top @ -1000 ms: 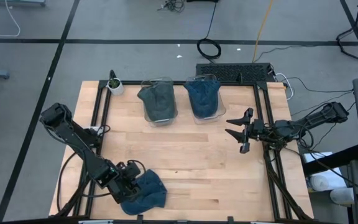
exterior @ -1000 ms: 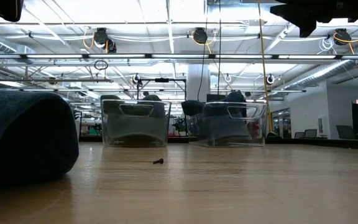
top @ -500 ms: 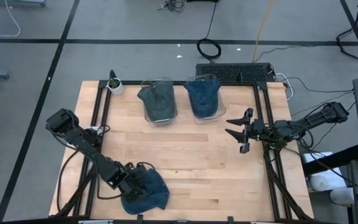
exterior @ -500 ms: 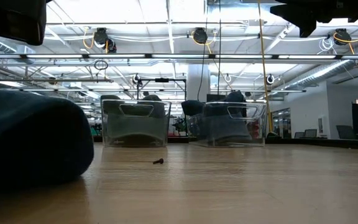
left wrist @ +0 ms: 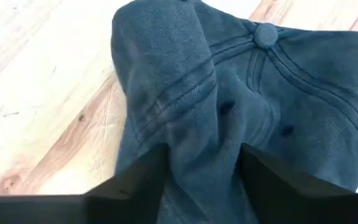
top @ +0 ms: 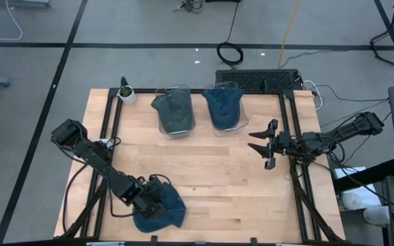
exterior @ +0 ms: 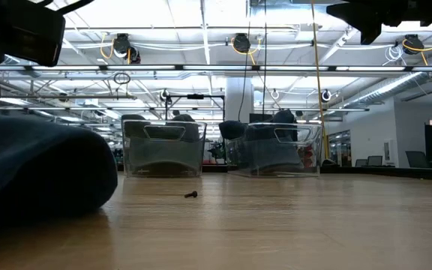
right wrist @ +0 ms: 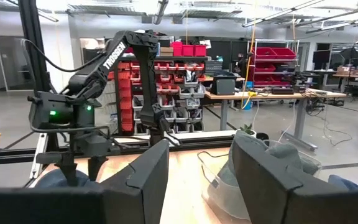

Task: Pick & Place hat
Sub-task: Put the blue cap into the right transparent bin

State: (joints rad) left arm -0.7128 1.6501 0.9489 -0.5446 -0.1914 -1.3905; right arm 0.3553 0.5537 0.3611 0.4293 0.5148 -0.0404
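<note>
While a blue hat [top: 161, 210] lies outside, two bins [top: 173, 113] each hold one.

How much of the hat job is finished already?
Two hats already sit in the clear plastic bins: a grey-green hat and a blue hat. In hand: the left end effector straddles a fold of the third, dark blue denim cap, not yet lifted. Left: carrying it to a bin. The right end effector waits open.

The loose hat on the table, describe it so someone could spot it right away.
On the wooden table, look at the near edge by the left gripper. The dark blue hat lies there crumpled, straddled by that gripper's fingers; the other two hats sit in clear bins at the far side.
</note>
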